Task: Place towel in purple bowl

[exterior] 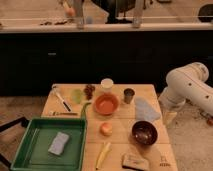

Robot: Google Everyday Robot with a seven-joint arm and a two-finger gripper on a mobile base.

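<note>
1. Gripper (169,118): hanging just off the right edge of the desk (120,145), at the end of the white arm (187,85). The jaws are standing released and gripping nothing.
2. Towel (145,109): a pale blue-grey cloth, lying limp on the desk just beside the jaws toward picture-left, not touching them.
3. Purple bowl (144,132): sitting upright with nothing showing inside. It is nearer the camera than the jaws and a little to picture-left, with its far rim just beside the towel's near edge.
4. Neighbours: the metal cup (129,95) and orange bowl (106,104) are standing farther to picture-left of the jaws than the towel. The sponge pad (59,143) is lying in the green tray (30,155), well apart from the jaws.
5. Step in hand, as judged: the arm is standing still beside the towel. No grasp is being made yet.
6. Next move, as judged: the jaws are needing to travel in over the towel, descend, and pinch a fold. A lift clear of the desk and a short carry toward the camera over the bowl would be following. The cloth being limp, a corner is likely to drape over the rim.
</note>
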